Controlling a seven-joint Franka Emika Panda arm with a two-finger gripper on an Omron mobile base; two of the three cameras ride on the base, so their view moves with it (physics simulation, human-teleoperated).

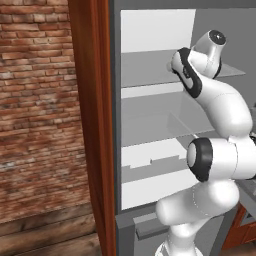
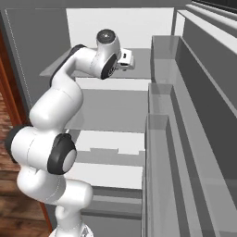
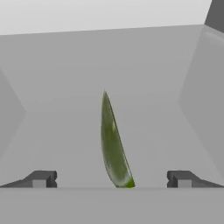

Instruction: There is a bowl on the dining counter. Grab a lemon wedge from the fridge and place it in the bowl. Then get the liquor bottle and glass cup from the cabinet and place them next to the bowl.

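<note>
One lemon wedge [image 3: 113,144], thin, green-rinded, light, slippery; best pinched across flat faces. Gripper [image 3: 111,179] spread wide, holding nothing.

Glossy white arm [image 1: 220,105], black joint bands

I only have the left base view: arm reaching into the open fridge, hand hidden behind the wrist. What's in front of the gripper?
Observer: A thin green wedge, standing on edge on the grey shelf.
Operator: Is the gripper open?
Observer: Yes, fingertips wide apart, wedge centred between them, not touched.
Operator: Which shelf?
Observer: The right base view shows the hand at the upper shelf of the fridge.
</note>
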